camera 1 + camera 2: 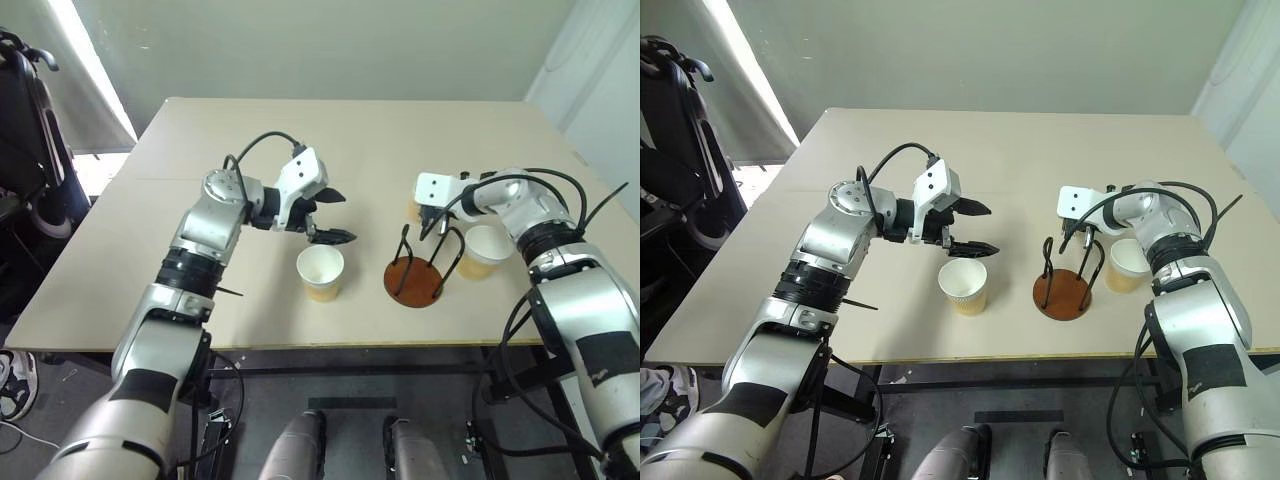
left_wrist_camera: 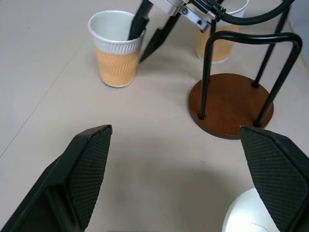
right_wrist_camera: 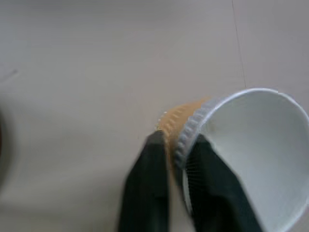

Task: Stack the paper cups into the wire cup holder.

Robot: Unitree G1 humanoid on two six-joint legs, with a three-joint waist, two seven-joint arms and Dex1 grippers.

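Right claw (image 3: 176, 154) pinches a paper cup (image 3: 241, 145) by its rim wall; left claw (image 2: 186, 164) spread, empty.
Cup light, thin, crushable; one finger inside, one outside; wire cup holder (image 1: 420, 265) just beside the pinching claw.

A bare lab or test room: plain beige table (image 1: 120, 280), blank pale walls (image 1: 330, 45), loose floor cables (image 1: 25, 432).

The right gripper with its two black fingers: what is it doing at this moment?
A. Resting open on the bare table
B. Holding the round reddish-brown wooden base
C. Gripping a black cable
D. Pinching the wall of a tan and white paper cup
D: the right wrist view shows the right gripper closed on the ribbed rim of a tan and white paper cup, one black finger inside and one outside.
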